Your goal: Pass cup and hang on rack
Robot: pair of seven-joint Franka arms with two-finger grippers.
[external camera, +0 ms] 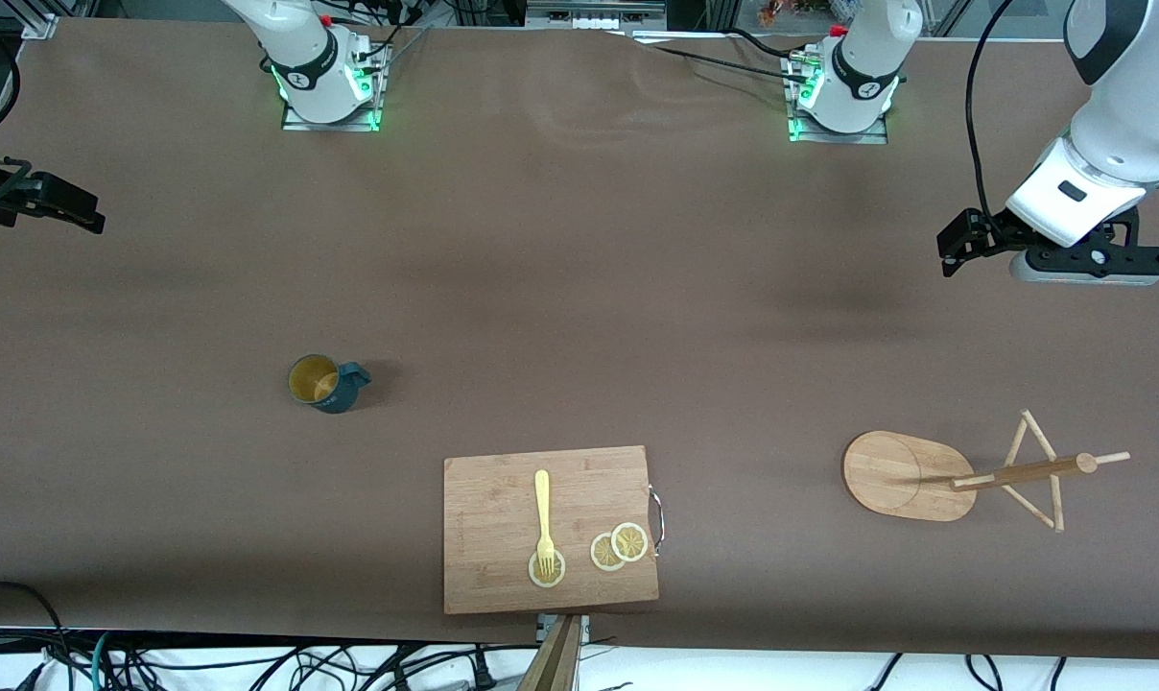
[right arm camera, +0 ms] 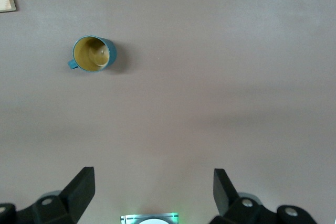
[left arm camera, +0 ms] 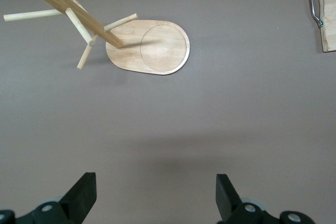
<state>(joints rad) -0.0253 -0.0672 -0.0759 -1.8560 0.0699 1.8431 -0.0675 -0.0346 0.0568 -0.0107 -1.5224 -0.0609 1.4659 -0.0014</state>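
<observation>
The dark teal cup [external camera: 325,384] with a yellow inside stands upright on the brown table toward the right arm's end, handle toward the left arm's end. It also shows in the right wrist view [right arm camera: 94,54]. The wooden rack [external camera: 910,475] stands toward the left arm's end, its post and pale pegs [external camera: 1040,470] bare; it also shows in the left wrist view [left arm camera: 152,48]. My left gripper [left arm camera: 156,198] [external camera: 1088,261] is open and empty, up in the air over bare table near the rack. My right gripper [right arm camera: 155,195] is open and empty, high over the table's end [external camera: 4,192], away from the cup.
A rectangular cutting board [external camera: 503,499] with a metal handle lies near the front edge of the table, between cup and rack. A yellow fork [external camera: 543,518] and lemon slices [external camera: 620,547] lie on it. The board's edge shows in the left wrist view [left arm camera: 326,24].
</observation>
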